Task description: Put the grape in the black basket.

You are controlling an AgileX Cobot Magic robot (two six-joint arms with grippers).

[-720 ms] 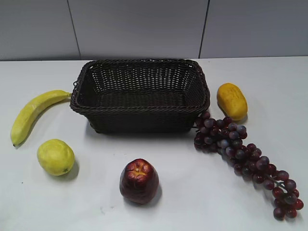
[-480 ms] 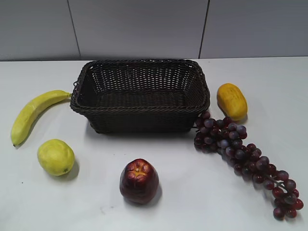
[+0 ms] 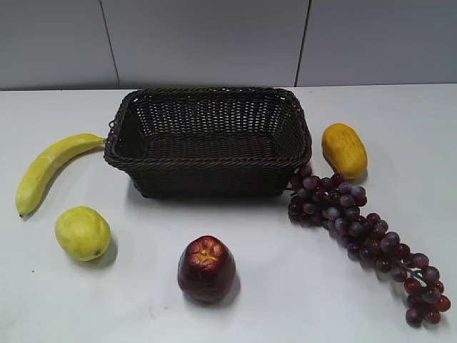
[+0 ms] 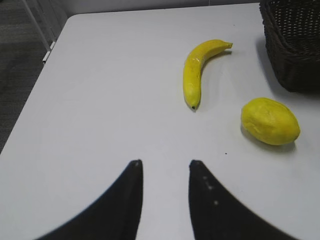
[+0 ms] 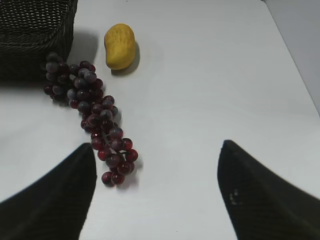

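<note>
One black basket (image 3: 207, 143) holds nothing; grape (image 3: 364, 239) lies beside it; left gripper (image 4: 165, 167) slightly parted; right gripper (image 5: 157, 155) spread wide.

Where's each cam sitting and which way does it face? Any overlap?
Exterior: in front of the table, slanting down at the basket, apple, grape; no robot parts show.
Left wrist: above the table's left side, facing banana and lemon; left gripper fingers frame the bottom.
Right wrist: above the right side, facing the grape and mango; right gripper fingers spread wide.
Shared: both wrist views catch a basket corner.
</note>
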